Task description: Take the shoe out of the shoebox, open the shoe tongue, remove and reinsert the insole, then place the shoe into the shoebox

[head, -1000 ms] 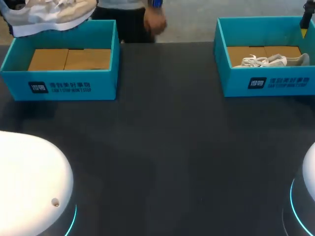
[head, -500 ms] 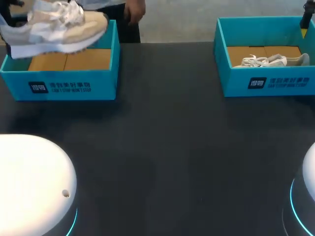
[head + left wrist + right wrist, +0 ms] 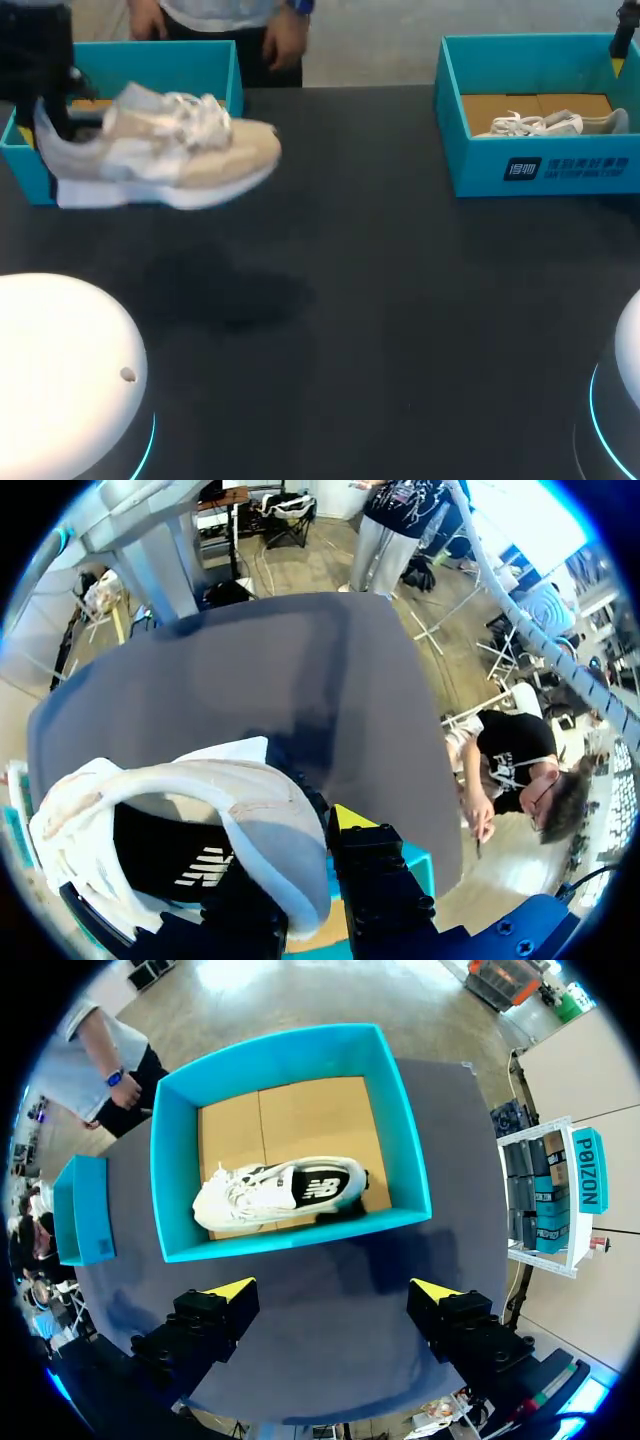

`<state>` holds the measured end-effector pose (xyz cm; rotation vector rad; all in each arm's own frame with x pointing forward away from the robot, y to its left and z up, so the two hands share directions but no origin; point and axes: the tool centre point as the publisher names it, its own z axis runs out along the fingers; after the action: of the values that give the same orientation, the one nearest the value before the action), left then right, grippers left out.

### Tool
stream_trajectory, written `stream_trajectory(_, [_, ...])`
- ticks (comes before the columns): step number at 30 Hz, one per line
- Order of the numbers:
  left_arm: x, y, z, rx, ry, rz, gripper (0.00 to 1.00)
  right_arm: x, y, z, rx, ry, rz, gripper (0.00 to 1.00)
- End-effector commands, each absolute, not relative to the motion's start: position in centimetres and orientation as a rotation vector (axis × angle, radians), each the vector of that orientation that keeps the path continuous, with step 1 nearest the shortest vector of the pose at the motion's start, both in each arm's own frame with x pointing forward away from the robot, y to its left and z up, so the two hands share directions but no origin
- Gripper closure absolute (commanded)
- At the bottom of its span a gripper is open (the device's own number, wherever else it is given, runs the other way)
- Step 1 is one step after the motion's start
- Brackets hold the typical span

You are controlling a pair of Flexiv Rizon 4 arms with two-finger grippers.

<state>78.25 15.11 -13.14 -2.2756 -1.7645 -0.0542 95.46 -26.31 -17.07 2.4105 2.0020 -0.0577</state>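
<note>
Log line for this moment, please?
left pincer: shut on beige sneaker, above table | right pincer: open; white sneaker inside right shoebox

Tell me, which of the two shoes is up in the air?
The beige shoe on the left: the left hand holds its heel above the table. The white shoe lies inside the right-hand blue box.

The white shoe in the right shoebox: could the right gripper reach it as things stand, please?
Probably yes. The right gripper is open, the lidless shoebox lies ahead of it, and the white shoe rests uncovered on the box floor.
</note>
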Motion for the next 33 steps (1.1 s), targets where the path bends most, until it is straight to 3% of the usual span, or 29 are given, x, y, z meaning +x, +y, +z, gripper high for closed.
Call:
stream_trajectory(1, [74.7,13.3,-13.6,-2.534,-1.865,-0.485,1.00,95.4,-26.3,-17.1,2.410,2.000,-0.058,0.00])
stream_trajectory(33, [74.0,0.6,-24.3,-2.475,-1.707,-0.337,1.00,95.4,-26.3,-17.1,2.410,2.000,-0.058,0.00])
